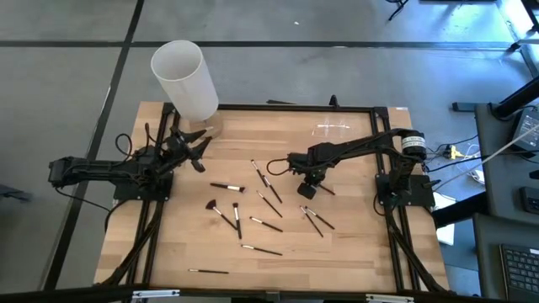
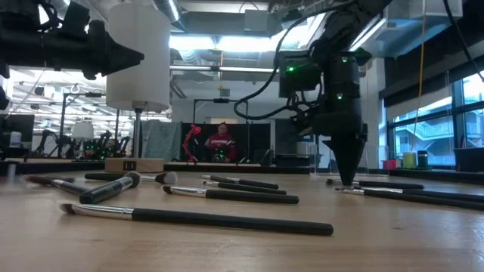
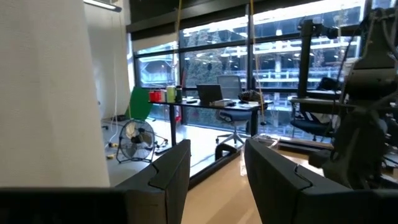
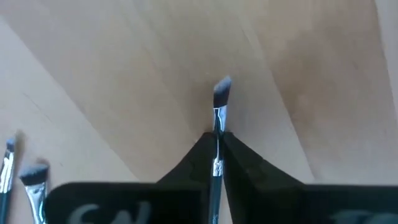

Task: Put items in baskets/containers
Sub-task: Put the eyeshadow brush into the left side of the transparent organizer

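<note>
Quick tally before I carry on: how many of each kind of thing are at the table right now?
Makeup brushes: 11, one of them between the jaws of the right gripper
White cylinder: 1
Clear holder: 1
Total: 13

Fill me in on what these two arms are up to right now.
The right claw is down at the wooden table, pinched on a thin makeup brush with an angled tuft. About a dozen other brushes lie scattered on the wood. The left claw waits, open, near the tall white cylinder at the back corner.
</note>
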Robot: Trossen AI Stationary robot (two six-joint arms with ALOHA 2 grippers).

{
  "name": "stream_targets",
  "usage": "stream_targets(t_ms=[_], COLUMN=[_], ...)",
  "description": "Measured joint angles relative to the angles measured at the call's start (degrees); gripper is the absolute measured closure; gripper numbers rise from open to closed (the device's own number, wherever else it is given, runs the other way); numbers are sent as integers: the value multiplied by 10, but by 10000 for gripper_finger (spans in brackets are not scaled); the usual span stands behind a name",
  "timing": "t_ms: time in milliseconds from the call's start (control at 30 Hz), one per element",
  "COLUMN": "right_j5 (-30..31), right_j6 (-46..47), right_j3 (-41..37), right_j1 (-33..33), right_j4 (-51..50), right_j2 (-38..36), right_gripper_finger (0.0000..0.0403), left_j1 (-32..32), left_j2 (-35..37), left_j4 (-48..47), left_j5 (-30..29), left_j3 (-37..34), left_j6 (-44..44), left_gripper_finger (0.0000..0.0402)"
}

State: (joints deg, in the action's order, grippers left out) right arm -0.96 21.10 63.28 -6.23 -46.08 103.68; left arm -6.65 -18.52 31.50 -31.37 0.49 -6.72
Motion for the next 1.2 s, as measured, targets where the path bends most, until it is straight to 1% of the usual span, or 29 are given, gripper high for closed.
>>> stream_targets(t_ms=[67, 133, 200, 267, 433, 500, 600, 700, 833, 867, 933, 1067, 1200], right_j5=[-2, 0, 24, 64, 206, 229, 231, 223, 219, 217, 201, 138, 129], right_j6=[-12, -24, -29, -35, -43, -62, -103, -157, -206, -207, -209, -196, -200], right_j3=[21, 37, 39, 34, -5, -37, -81, -131, -183, -190, -197, -198, -198], right_j1=[-8, -21, -34, -47, -89, -112, -154, -199, -251, -263, -285, -309, -311], right_j4=[11, 19, 26, 32, 90, 143, 254, 368, 493, 508, 508, 494, 494], right_j2=[-20, -61, -98, -134, -250, -285, -324, -332, -323, -323, -319, -302, -274], right_gripper_finger=[382, 382, 379, 374, 370, 374, 378, 376, 370, 370, 371, 376, 373], left_j1=[0, 0, -1, -3, -15, -23, -35, -52, -75, -81, -92, -109, -122], left_j2=[0, 0, 0, 0, 0, 0, 0, 0, 0, 0, -2, -11, -26], left_j4=[1, 5, 6, 13, 18, 19, 33, 68, 86, 86, 86, 86, 86], left_j5=[-10, -23, -33, -36, -36, -36, -36, -31, 13, 23, 33, 34, 49], left_j3=[0, 0, 0, 0, 0, 0, 0, 0, 0, 0, 0, 0, 0], left_j6=[0, -1, -10, -24, -48, -57, -68, -74, -74, -74, -74, -74, -74], left_gripper_finger=[253, 253, 253, 253, 253, 253, 253, 253, 253, 253, 253, 253, 253])
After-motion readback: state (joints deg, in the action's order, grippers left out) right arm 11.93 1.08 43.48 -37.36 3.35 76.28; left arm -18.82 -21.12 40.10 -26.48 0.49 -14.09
